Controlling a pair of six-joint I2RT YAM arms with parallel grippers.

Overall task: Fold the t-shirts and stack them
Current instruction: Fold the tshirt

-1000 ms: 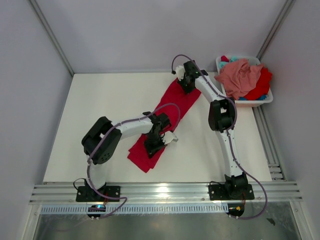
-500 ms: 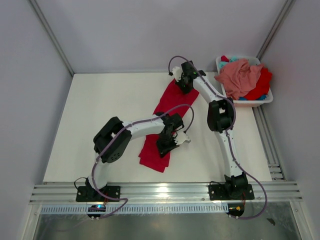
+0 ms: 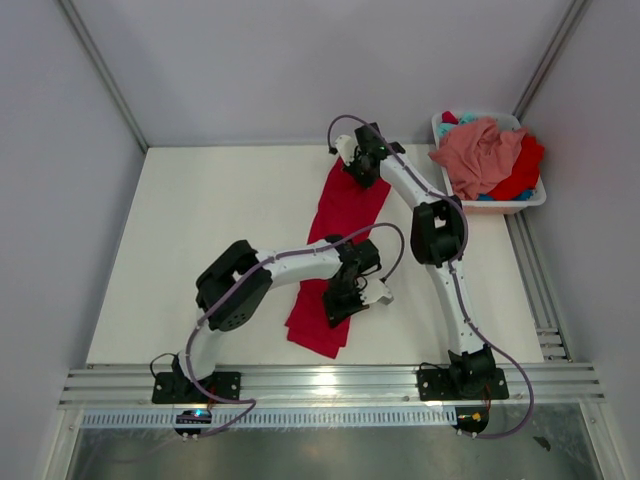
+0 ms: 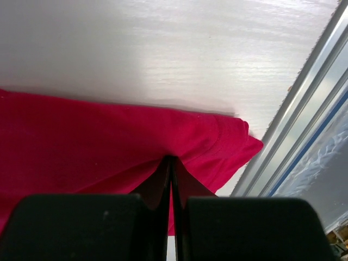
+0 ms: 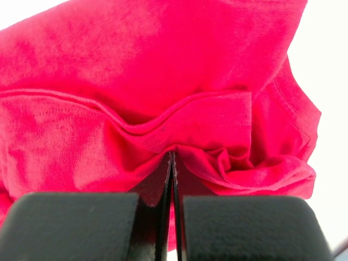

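The red t-shirt point(image 3: 341, 212) lay on the white table point(image 3: 200, 250) as a long narrow band. It ran from the far middle of the table, slightly aslant, down towards the near edge, where its lower end widened a little. The cloth was plain bright red all over. In the right wrist view a stitched hem ran in a wavy line across it, with loose folds bunched to the right. In the left wrist view the cloth was smoother and ended in a rounded, doubled corner close to the metal rail at the table's edge. The right gripper point(image 5: 172, 159) was clenched on a pinch of the red cloth at the far end of the band, with the cloth rising into a small peak between its dark fingers. The left gripper point(image 4: 171, 162) was likewise clamped on a raised fold near the near end. Well apart, at the far right corner, a white basket point(image 3: 530, 204) held the other shirts in a heap: a salmon pink one point(image 3: 480, 150) on top, a red one point(image 3: 523, 168) beneath and a bit of teal point(image 3: 466, 119) at the back.
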